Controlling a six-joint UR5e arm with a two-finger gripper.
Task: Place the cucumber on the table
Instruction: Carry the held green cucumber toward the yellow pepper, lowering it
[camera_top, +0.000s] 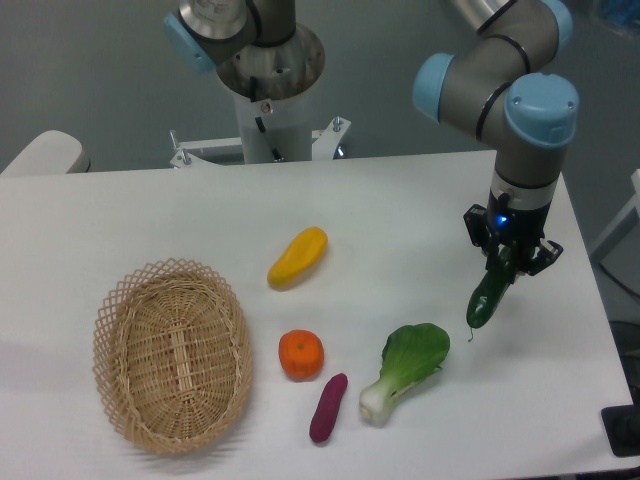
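**Cucumber hangs in the gripper at the table's right side**

The gripper (510, 262) is clenched around the upper end of the cucumber (489, 299), which hangs tilted, its lower tip pointing down and to the left. The tip appears at or just above the table (420, 200), near the right edge; contact cannot be told from this view. The bok choy (408, 368) lies just to the lower left, close to the cucumber's tip but apart from it.

The cucumber looks light, stiff and glossy, so it probably slips easily between smooth fingers. Held by one end as it is, it may swing or pivot; a grip nearer the middle would steady it. Once let go it will likely tip over and roll a little, possibly towards the bok choy.

The wicker basket (170, 355), the orange (301, 355), the yellow vegetable (297, 256) and the purple piece (328, 407) lie well apart to the left.
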